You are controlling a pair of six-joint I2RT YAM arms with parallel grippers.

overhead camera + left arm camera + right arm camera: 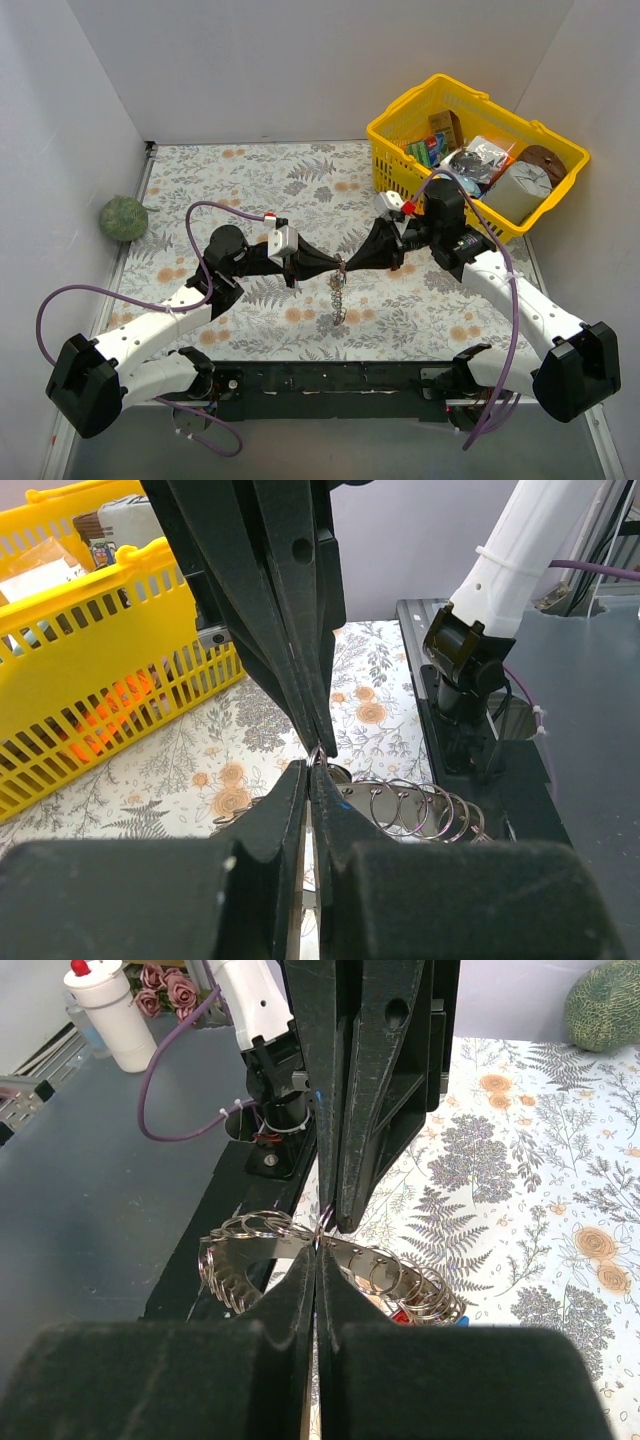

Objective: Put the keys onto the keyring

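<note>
The keyring [338, 295] is a silvery metal band fringed with several small split rings, and it hangs down over the floral mat at the table's middle. My left gripper [326, 265] and right gripper [352, 262] meet tip to tip and both are shut on its top. In the left wrist view my gripper [312, 768] pinches the band, and the ring's loops [420, 808] trail to the right. In the right wrist view my gripper [318, 1248] is shut on the keyring [250, 1250]. Red [402, 1315] and blue [461, 1321] key heads peek out under its loops.
A yellow basket [395, 130] full of several items stands at the back right, close behind the right arm. A green ball [122, 216] lies at the left wall. A white bottle [105, 1015] stands off the mat near the arm bases. White walls enclose the table.
</note>
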